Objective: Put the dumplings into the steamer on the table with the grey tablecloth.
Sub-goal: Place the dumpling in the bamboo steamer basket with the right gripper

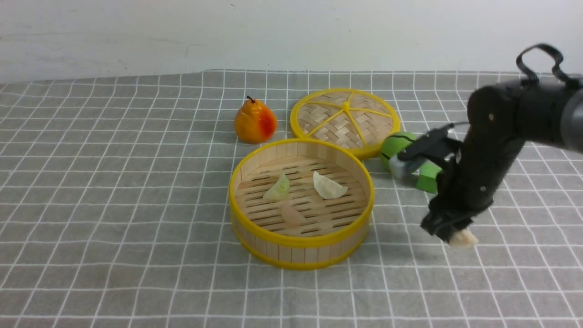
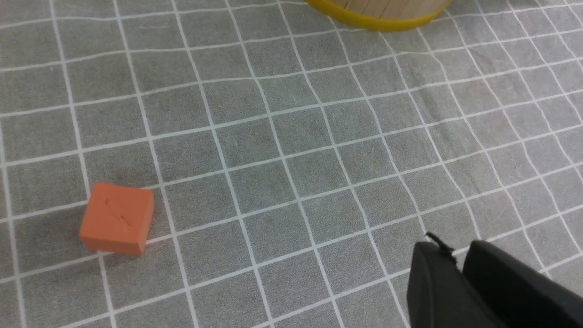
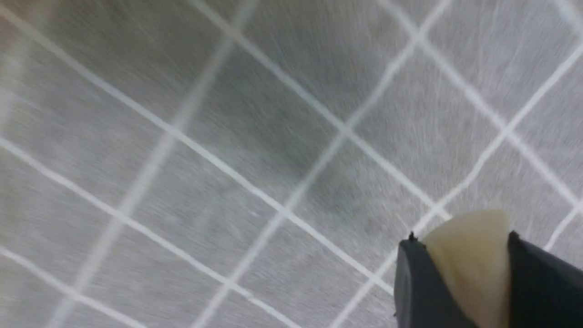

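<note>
Right pincer is pinching a cream dumpling down low by the grey surface, and the steamer sits close by on its left, so this arm is the nearer one.

Grey white-gridded tablecloth, yellow-rimmed steamer, orange-red pear, orange cube, cream dumpling.

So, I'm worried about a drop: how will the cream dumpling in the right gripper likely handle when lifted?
Probably light: the dumpling looks small in the right gripper. It seems stiff, holding its shape. Its smooth body might slip, since it pokes out past the jaws.
</note>
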